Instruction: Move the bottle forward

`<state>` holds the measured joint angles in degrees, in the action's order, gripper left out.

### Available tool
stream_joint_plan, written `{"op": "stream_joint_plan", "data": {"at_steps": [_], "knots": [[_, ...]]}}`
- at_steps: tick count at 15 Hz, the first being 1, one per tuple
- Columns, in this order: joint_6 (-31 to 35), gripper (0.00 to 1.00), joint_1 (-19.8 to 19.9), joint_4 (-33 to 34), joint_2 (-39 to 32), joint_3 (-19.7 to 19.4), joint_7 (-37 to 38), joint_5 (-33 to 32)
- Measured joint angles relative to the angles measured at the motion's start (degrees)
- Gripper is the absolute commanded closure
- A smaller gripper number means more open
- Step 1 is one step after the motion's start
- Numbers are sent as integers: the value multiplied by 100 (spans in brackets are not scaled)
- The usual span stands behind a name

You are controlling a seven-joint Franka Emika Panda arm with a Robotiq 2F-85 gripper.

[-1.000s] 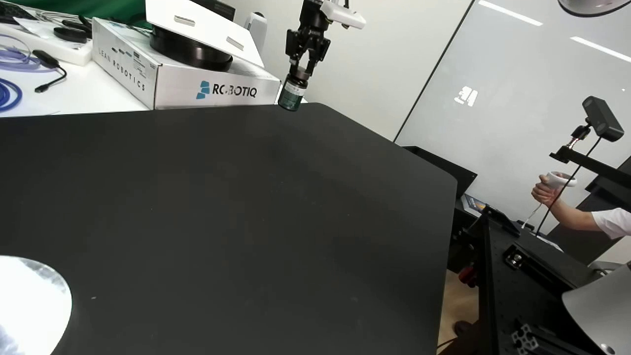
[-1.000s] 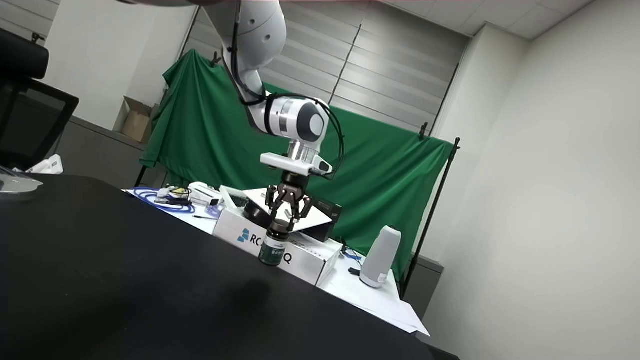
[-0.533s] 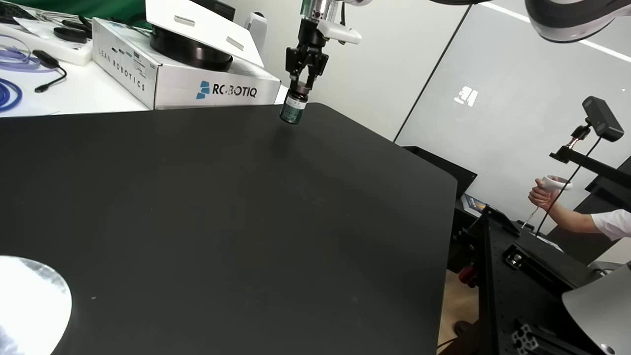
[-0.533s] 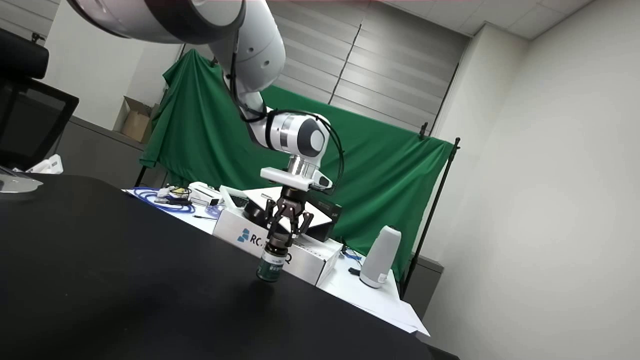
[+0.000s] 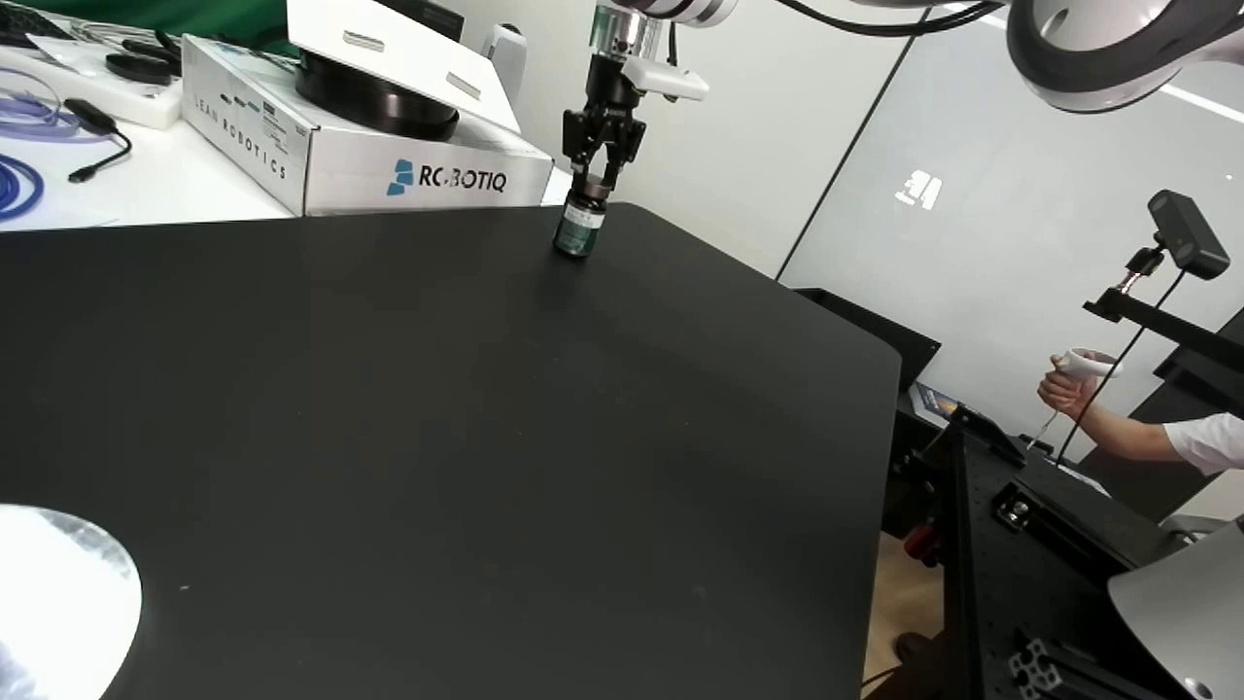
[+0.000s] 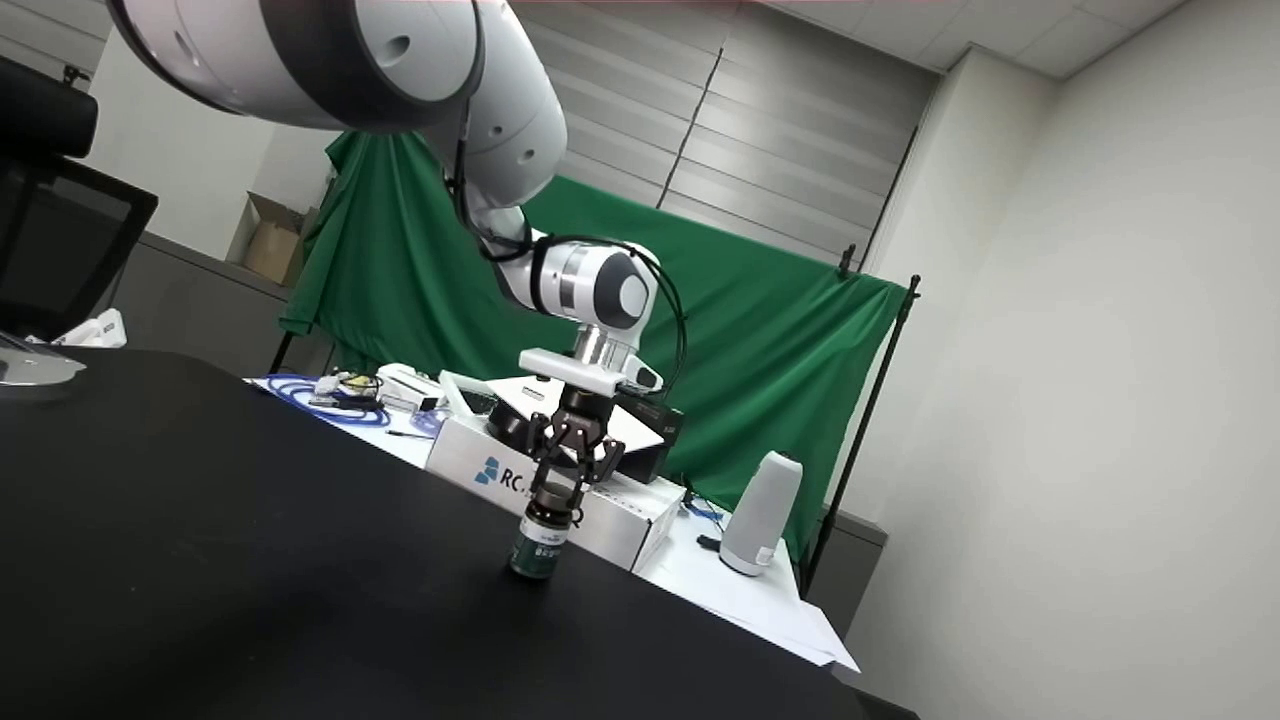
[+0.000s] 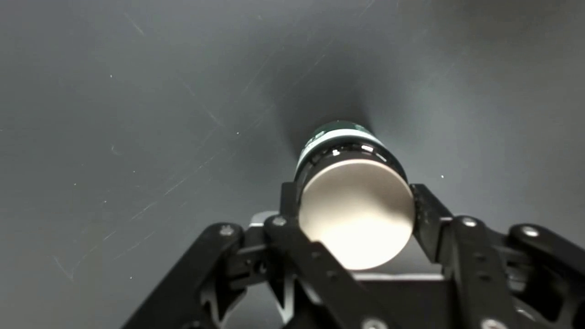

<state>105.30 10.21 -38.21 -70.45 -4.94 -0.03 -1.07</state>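
The bottle is small and squat, with a dark green body, a pale label and a dark cap. It shows in both exterior views point(image 5: 579, 233) point(image 6: 540, 548), near the table edge by the white box. My gripper point(image 5: 595, 185) is shut on its cap. In the wrist view, the gripper point(image 7: 355, 206) has one finger pad on each side of the cap, which looks pale under the light. The bottle point(image 7: 358, 214) hides part of the table there. Its base is at or just above the black table point(image 5: 486, 437); I cannot tell if it touches.
A white Robotiq box point(image 5: 428, 175) with a black round part and a white panel on it stands just beyond the table edge. A white rounded object point(image 5: 58, 603) lies at the near left. A pale upright device point(image 6: 762, 515) stands behind.
My gripper has come down with the bottle held in it, from above the table edge to the tabletop or just over it. It stays shut. The arm has lowered too.
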Motion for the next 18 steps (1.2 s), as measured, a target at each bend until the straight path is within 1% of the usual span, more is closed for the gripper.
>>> {"op": "stream_joint_plan", "data": {"at_steps": [1,2,3,9,14,18], "knots": [[-11,13,0,17,-19,0,0,0],[-23,8,1,36,-34,0,3,5],[-43,1,1,61,-45,0,3,8],[-191,0,0,311,81,7,0,37],[-359,0,26,335,666,7,-162,35],[-464,0,40,171,1016,9,-366,35]]}}
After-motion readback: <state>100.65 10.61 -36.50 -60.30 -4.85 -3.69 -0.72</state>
